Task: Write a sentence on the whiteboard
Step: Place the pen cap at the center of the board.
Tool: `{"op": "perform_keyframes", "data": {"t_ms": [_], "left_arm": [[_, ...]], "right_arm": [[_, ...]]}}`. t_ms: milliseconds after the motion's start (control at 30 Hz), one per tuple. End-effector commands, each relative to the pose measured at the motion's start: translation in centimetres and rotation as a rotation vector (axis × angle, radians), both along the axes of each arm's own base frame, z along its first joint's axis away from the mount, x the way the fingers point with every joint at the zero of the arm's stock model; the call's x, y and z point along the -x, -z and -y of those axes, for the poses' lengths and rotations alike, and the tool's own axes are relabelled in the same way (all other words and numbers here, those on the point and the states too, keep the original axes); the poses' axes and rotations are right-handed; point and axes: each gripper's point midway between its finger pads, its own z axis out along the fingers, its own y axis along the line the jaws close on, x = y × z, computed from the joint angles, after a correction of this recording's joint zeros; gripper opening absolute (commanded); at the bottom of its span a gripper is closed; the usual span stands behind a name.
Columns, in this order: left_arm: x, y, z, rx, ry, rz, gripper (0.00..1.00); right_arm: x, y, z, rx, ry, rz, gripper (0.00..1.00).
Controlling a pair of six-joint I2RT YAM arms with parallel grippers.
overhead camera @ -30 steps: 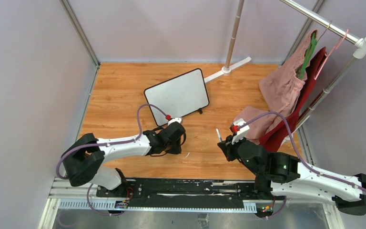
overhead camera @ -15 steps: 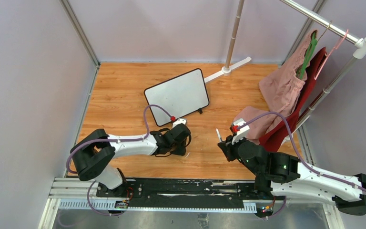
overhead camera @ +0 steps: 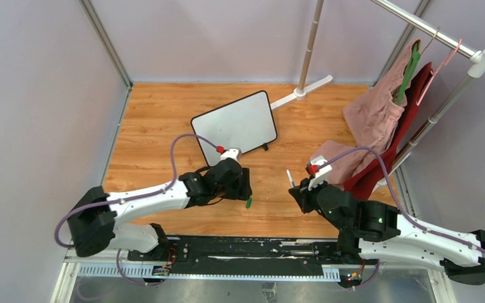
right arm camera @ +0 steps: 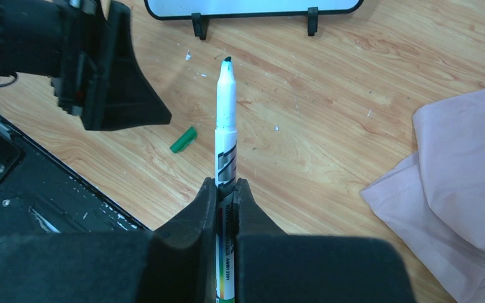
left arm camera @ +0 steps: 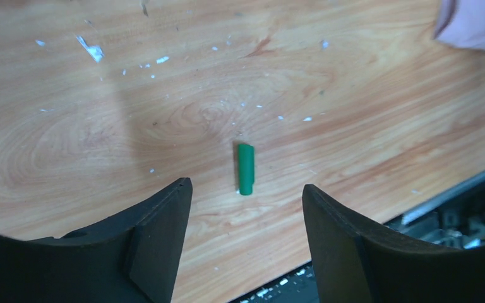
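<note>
The whiteboard (overhead camera: 233, 128) stands tilted at mid-table on small black feet, and its white face looks blank; no sentence shows on it. Its lower edge (right arm camera: 252, 6) appears at the top of the right wrist view. My left gripper (overhead camera: 244, 189) (left arm camera: 246, 187) hovers open over a small green marker cap (left arm camera: 245, 168) (overhead camera: 249, 202) that lies loose on the wood. My right gripper (overhead camera: 295, 188) (right arm camera: 227, 186) is shut on a white marker (right arm camera: 226, 120), whose bare tip points toward the board.
A clothes rack with pink and red garments (overhead camera: 385, 113) fills the right side, and pink cloth (right arm camera: 461, 183) spills onto the table near my right gripper. A pole's white foot (overhead camera: 300, 93) sits behind the board. A black rail (overhead camera: 227, 246) runs along the near edge.
My left gripper has opened and risen slightly. The green cap now lies on the wood beneath it. The right arm and marker have not moved.
</note>
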Motion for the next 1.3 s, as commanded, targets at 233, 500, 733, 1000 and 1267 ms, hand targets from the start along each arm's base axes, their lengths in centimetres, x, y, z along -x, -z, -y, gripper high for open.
{"op": "perform_keyframes", "data": {"t_ms": [233,500,733,1000,1267], "left_arm": [[-0.2,-15.5,-2.1,0.362,-0.003,0.369,0.75],[6.3,-27.3,-3.3,0.821,0.314,0.735,0.89],[10.6,-30.2,-2.3,0.903,0.563,0.719,0.90],[11.9,-31.0,-1.9,0.917,0.641,0.681,0.84],[12.0,-30.6,-1.5,0.916,0.659,0.658,0.52]], "right_arm": [[1.2,-4.6,-2.0,-0.067,-0.146,0.027,0.00],[5.3,-10.4,-7.8,-0.217,-0.500,0.047,0.00],[8.0,-13.9,-12.0,-0.295,-0.716,0.033,0.00],[9.4,-15.9,-14.0,-0.332,-0.828,0.024,0.00],[9.7,-15.8,-14.1,-0.328,-0.847,0.013,0.00]]}}
